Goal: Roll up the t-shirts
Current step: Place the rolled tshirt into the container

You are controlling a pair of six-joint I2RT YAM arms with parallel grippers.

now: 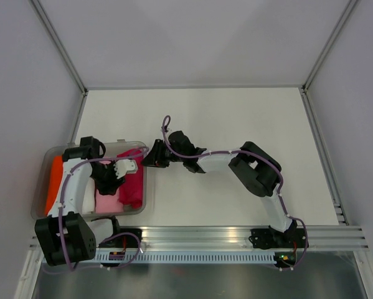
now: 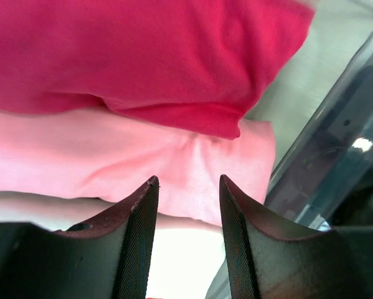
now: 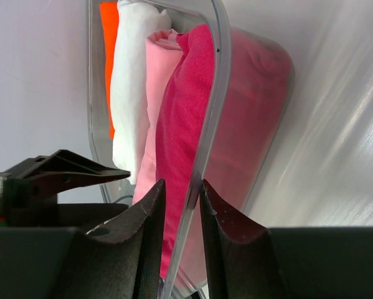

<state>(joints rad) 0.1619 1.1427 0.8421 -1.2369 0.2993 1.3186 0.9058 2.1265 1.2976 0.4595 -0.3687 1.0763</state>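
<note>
Four rolled t-shirts lie side by side in a clear plastic tub (image 1: 143, 194): orange (image 1: 54, 184), white (image 3: 130, 81), pale pink (image 1: 108, 200) and deep magenta (image 1: 132, 180). My left gripper (image 2: 187, 184) hangs open inside the tub, just over the pale pink t-shirt (image 2: 111, 156), with the magenta t-shirt (image 2: 142, 56) beyond it. My right gripper (image 3: 182, 185) straddles the tub's right wall (image 3: 220, 75). One finger is inside against the magenta t-shirt (image 3: 183, 106), the other outside, and the jaws are part open around the wall.
The tub sits at the table's left near corner, close to the left arm's base (image 1: 68, 240). The white tabletop (image 1: 236, 124) stretches behind and to the right. Grey walls enclose the table, and an aluminium rail (image 1: 205, 233) runs along the near edge.
</note>
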